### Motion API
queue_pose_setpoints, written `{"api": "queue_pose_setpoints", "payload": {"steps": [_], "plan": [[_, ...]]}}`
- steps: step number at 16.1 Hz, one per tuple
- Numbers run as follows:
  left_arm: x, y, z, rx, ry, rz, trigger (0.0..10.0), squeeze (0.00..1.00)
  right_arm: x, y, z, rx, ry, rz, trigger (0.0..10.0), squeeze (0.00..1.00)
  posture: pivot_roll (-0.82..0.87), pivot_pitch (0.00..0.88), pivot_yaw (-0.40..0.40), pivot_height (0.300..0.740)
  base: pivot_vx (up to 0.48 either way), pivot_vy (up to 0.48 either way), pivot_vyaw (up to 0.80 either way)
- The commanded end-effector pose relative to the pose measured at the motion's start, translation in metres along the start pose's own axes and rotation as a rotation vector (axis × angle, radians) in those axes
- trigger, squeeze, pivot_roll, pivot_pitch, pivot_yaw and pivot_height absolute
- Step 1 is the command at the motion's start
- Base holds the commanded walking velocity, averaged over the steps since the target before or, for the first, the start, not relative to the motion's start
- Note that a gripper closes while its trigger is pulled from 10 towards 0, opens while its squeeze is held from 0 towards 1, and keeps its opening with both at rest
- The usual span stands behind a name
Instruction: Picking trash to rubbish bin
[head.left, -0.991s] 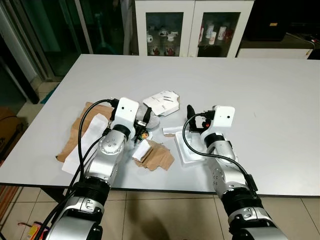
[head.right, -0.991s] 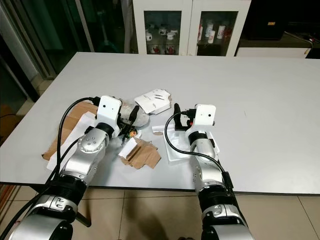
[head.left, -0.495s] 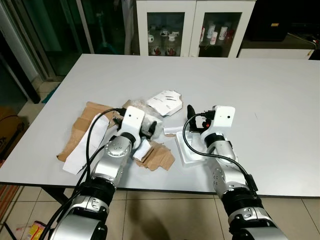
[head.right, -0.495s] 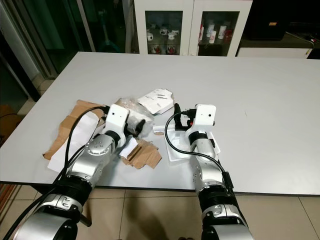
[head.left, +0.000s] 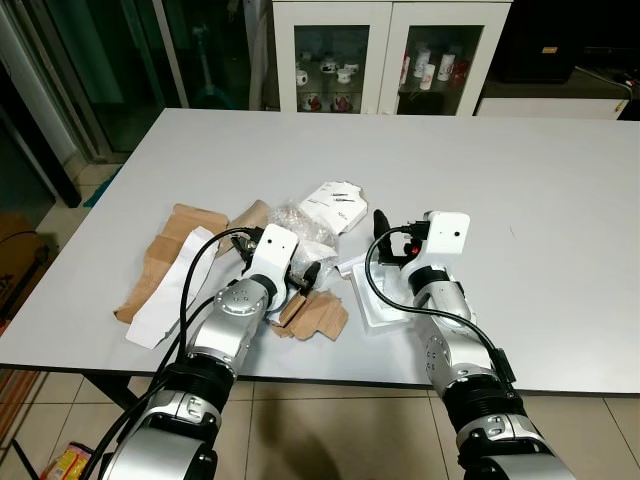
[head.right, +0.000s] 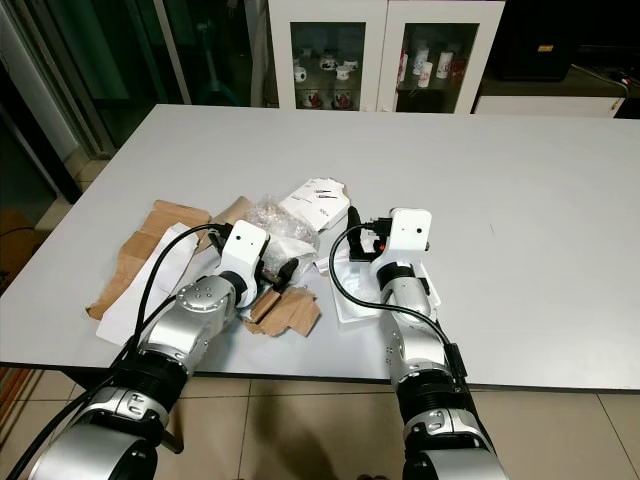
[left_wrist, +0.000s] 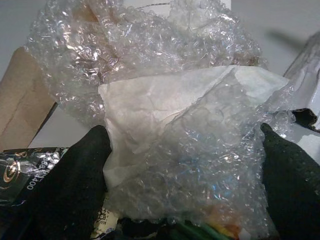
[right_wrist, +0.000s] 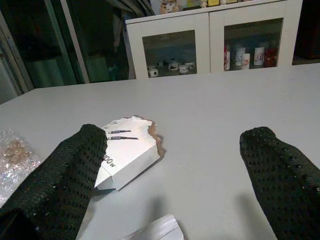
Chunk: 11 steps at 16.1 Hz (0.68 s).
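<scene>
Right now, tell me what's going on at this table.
The robot is clearing trash off a grey table. Its left tool is open around a wad of bubble wrap amid torn cardboard and paper. The right tool hangs open above the table, holding nothing, beside a white carton.

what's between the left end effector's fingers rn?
A wad of bubble wrap with white paper in it sits between the left end effector fingers, per the left wrist view.
</scene>
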<state>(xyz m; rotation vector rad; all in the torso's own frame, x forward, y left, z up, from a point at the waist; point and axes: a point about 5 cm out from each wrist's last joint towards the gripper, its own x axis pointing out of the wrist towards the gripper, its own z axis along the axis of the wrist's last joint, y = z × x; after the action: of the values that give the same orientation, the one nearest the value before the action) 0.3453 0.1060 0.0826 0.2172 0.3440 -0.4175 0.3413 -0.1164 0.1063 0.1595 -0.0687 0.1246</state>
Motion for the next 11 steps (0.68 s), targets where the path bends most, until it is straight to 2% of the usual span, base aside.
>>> {"api": "queue_pose_setpoints", "payload": {"steps": [1, 11], "plan": [[-0.0004, -0.0046, -0.0111, 0.004, 0.059, -0.031, 0.1, 0.00, 0.0033, 0.0018, 0.0035, 0.008, -0.008, 0.005, 10.0, 0.00, 0.05, 0.000, 0.023, 0.740, 0.000, 0.000, 0.00], [-0.0014, -0.0052, -0.0075, 0.044, 0.046, -0.050, 0.0, 0.00, 0.0041, 0.0032, 0.0033, 0.010, -0.007, 0.008, 10.0, 0.00, 0.05, 0.000, 0.029, 0.740, 0.000, 0.000, 0.00]]}}
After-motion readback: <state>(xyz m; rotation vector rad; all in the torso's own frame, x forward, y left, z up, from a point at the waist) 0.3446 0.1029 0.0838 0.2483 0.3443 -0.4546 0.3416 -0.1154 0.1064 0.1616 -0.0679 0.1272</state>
